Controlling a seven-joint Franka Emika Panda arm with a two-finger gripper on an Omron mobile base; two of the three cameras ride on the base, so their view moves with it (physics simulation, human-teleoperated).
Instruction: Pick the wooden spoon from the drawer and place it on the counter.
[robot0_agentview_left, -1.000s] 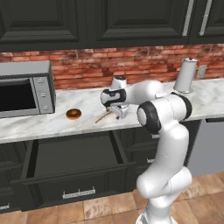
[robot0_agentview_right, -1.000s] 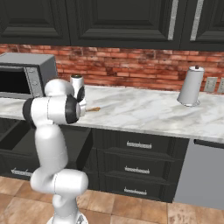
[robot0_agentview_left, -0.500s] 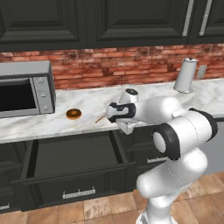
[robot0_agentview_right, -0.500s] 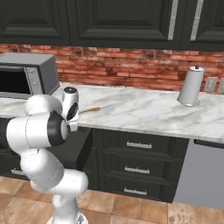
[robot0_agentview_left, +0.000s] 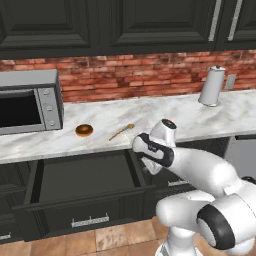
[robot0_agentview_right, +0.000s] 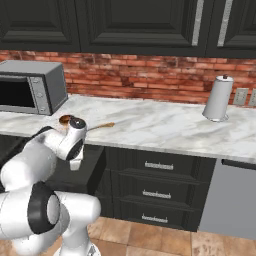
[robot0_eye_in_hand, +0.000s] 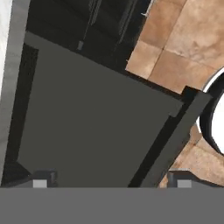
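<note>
From the base views we see the wooden spoon (robot0_agentview_left: 122, 132) lying on the marble-veined counter (robot0_agentview_left: 165, 117) beside a round donut (robot0_agentview_left: 84, 130); the hand view adds our gripper (robot0_eye_in_hand: 109, 181) — fingertips wide, empty — over the drawer (robot0_eye_in_hand: 92, 131), dark and flat-floored.

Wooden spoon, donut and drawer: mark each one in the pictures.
wooden spoon (robot0_agentview_left: 121, 132), left base view, middle of its thin handle, lying on the counter.
donut (robot0_agentview_left: 84, 130), left base view, its brown top surface.
drawer (robot0_agentview_left: 75, 211), left base view, the black front panel above the silver handle.
</note>
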